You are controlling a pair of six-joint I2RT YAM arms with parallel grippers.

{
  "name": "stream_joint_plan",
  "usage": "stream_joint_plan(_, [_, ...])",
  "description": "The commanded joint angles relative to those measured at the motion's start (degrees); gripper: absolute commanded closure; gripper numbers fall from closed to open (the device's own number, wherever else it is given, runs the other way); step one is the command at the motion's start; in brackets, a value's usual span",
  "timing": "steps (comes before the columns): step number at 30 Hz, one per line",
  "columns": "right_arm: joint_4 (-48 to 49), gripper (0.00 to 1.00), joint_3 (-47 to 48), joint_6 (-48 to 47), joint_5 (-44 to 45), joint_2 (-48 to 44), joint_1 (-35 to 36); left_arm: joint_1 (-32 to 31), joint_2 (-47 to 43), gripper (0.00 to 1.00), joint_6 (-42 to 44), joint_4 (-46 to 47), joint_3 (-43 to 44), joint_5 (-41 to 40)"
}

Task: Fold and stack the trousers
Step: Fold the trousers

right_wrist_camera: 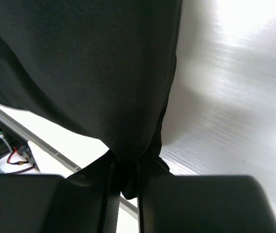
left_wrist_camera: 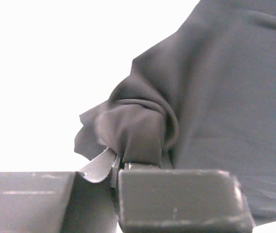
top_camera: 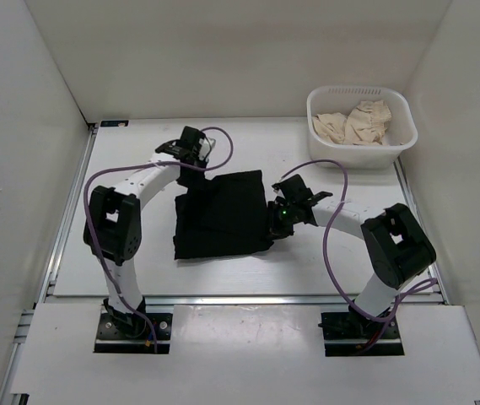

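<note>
We see the trousers [top_camera: 223, 215] as a folded black block at the middle of the tabletop [top_camera: 332, 261], between our two arms. Our left pincer [left_wrist_camera: 122, 165] is clenched on a bunched bit of cloth at their far left corner; our right pincer [right_wrist_camera: 126, 177] grips their right edge. A white basket [top_camera: 317, 118] holding cream cloths [top_camera: 359, 122] stands at the far right corner.

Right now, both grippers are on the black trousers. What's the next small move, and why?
Probably a short pull of the left corner out to the left and down, while the right gripper holds still. The left gripper is shut on a bunched corner of the trousers, and the right gripper pinches their right edge, yet the cloth lies mostly flat on the table. Pulling that corner outward against the still right gripper should straighten the fabric.
</note>
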Motion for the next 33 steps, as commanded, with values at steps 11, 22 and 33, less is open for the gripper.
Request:
stream_joint_plan(11, [1.1,0.47,0.9,0.9,-3.2,-0.1,-0.4,10.8,5.7,0.32,-0.1,0.7,8.3,-9.6])
stream_joint_plan(22, [-4.8,0.08,4.9,-0.7,1.7,-5.7,-1.7,17.4,-3.5,0.04,-0.1,-5.5,10.4,-5.0])
stream_joint_plan(33, [-30.7,0.02,16.2,-1.9,29.5,-17.9,-13.0,31.8,-19.5,0.0,-0.1,-13.1,-1.8,0.6])
